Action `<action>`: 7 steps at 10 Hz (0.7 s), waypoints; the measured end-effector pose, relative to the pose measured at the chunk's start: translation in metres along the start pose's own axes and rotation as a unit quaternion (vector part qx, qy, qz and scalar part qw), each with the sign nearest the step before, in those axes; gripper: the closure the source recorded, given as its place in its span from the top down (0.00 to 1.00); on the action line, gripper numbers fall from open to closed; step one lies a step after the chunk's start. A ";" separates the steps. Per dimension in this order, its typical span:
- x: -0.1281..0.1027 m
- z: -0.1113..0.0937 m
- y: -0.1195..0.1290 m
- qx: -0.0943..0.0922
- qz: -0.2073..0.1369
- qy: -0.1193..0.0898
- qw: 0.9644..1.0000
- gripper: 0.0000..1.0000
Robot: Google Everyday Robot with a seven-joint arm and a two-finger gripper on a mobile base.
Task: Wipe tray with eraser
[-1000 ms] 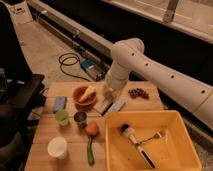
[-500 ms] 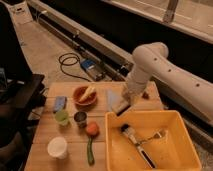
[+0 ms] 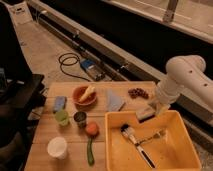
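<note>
The white arm (image 3: 186, 75) comes in from the right, and its gripper (image 3: 151, 109) hangs at the far rim of the tray (image 3: 176, 150), near the tray's back right part. The jaws are clamped on the eraser (image 3: 144, 114), a pale block held just at or above that far wall; whether it touches the rim cannot be told. The tray is the big yellow tub at the near right corner of the wooden table (image 3: 45, 129), and 1 brush (image 3: 135, 142) with a white head and dark handle lies slantwise on its floor, apart from the eraser. Left of the tray stand an orange round fruit (image 3: 91, 129) and, just behind it, a small dark can (image 3: 80, 119). A long green vegetable (image 3: 90, 152) lies near the front edge, with a white cup (image 3: 57, 147) to its left. Further back are a green cup (image 3: 62, 117), a blue block (image 3: 60, 103), and an orange bowl (image 3: 84, 95) with something pale yellow in it. A light blue cloth (image 3: 115, 101) lies between the bowl and a dark red cluster (image 3: 137, 92) that looks like grapes. On the floor beyond the table lies a coiled black cable (image 3: 70, 62).
</note>
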 end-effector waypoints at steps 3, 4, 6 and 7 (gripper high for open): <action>0.000 0.000 0.000 0.001 0.000 0.000 1.000 0.18; 0.000 0.001 -0.001 0.000 0.000 -0.001 1.000 0.18; 0.000 0.003 -0.001 -0.002 0.006 0.001 1.000 0.18; 0.003 0.006 0.002 -0.006 0.017 0.002 1.000 0.18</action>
